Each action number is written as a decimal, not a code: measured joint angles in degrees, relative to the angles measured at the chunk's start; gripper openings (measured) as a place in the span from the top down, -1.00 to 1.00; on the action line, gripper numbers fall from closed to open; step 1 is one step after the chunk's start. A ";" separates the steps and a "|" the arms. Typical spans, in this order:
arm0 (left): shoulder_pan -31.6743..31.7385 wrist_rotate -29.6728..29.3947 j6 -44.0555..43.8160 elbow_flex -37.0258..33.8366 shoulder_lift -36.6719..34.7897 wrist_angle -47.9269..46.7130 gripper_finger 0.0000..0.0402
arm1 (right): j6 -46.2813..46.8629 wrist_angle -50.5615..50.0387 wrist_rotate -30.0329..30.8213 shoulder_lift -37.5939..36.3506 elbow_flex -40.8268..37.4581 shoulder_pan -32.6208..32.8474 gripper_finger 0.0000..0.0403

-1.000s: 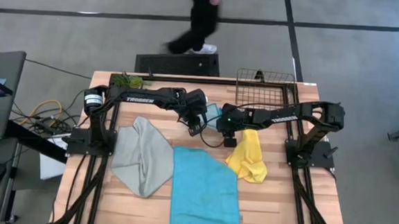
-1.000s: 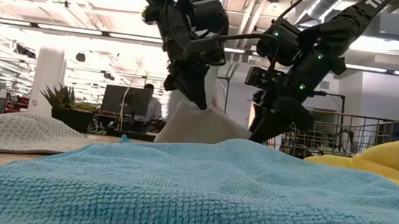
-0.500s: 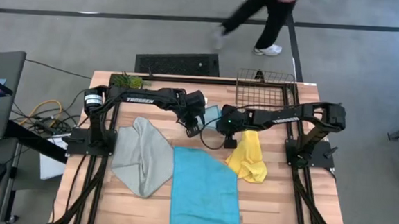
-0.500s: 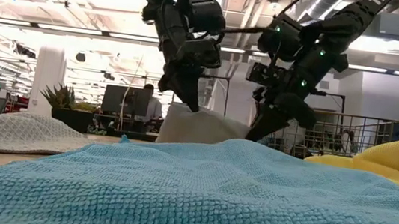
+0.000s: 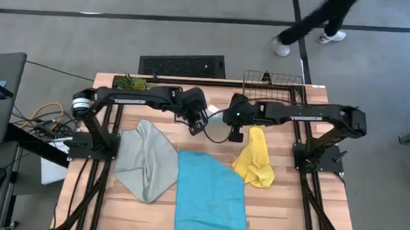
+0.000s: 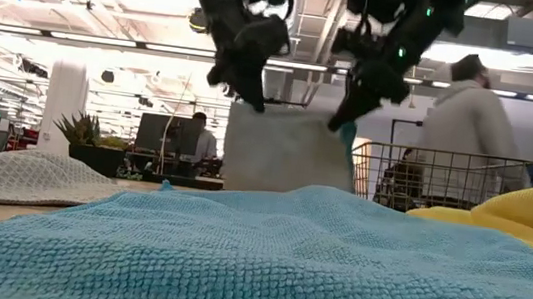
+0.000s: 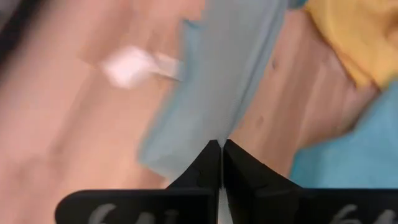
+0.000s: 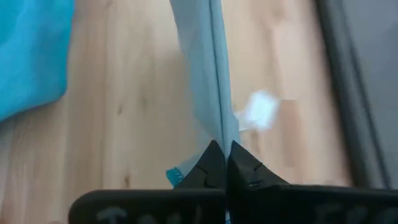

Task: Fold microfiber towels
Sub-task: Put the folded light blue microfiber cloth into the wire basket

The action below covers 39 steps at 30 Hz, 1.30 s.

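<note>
The pale blue towel [image 6: 286,152] hangs as a flat sheet between my two grippers above the table's far middle; it also shows in the high view as the pale blue towel [image 5: 218,116]. My left gripper [image 6: 252,101] and my right gripper [image 6: 340,121] are each shut on one of its upper corners. The cyan-blue towel [image 5: 211,194] lies spread flat at the near middle. To its left lies the rumpled grey-green towel [image 5: 145,160]. The yellow towel [image 5: 254,159] lies bunched to its right. My left gripper pinches the pale blue towel's upper corner [image 7: 219,134] between its two fingers, coming from above and slanting down. The cloth hangs below the fingers. My right gripper pinches the other upper corner [image 8: 221,135] the same way, from above. The top edge [image 6: 296,113] runs nearly straight between the two; the cyan-blue towel hides the lower edge.
A wire mesh basket [image 5: 272,87] stands at the far right of the table, close behind my right arm. A small green plant [image 5: 130,82] sits at the far left corner. A person [image 5: 317,22] walks on the floor beyond the table.
Both grippers have risen. My right gripper has shut on the pale blue towel's corner. The towel, held up in a peak by my left gripper a second ago, now hangs spread between the two grippers.
</note>
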 joint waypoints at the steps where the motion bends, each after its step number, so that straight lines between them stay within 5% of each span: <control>1: -0.01 -1.67 -0.03 0.01 -1.05 0.16 1.00 | 0.04 -1.04 0.80 -0.57 1.15 -0.12 0.96; 6: -0.02 -7.50 0.53 3.20 -3.15 -0.65 1.00 | 2.00 -5.59 1.39 -3.49 6.21 -2.25 0.97; 13: 0.75 -13.84 8.27 17.16 0.12 -1.82 1.00 | 2.62 -11.94 7.23 -6.70 12.00 -5.60 0.97; 24: 3.58 -13.43 19.31 37.53 6.63 -3.46 1.00 | -0.62 -17.20 13.21 -12.09 19.85 -12.15 0.97; 34: 6.20 -10.48 25.12 55.40 20.33 -2.58 1.00 | -2.13 -23.41 19.18 -13.48 24.55 -19.46 0.97; 39: 6.80 -9.01 29.10 52.20 23.03 9.15 1.00 | -2.01 -26.48 20.42 -13.79 24.59 -23.71 0.97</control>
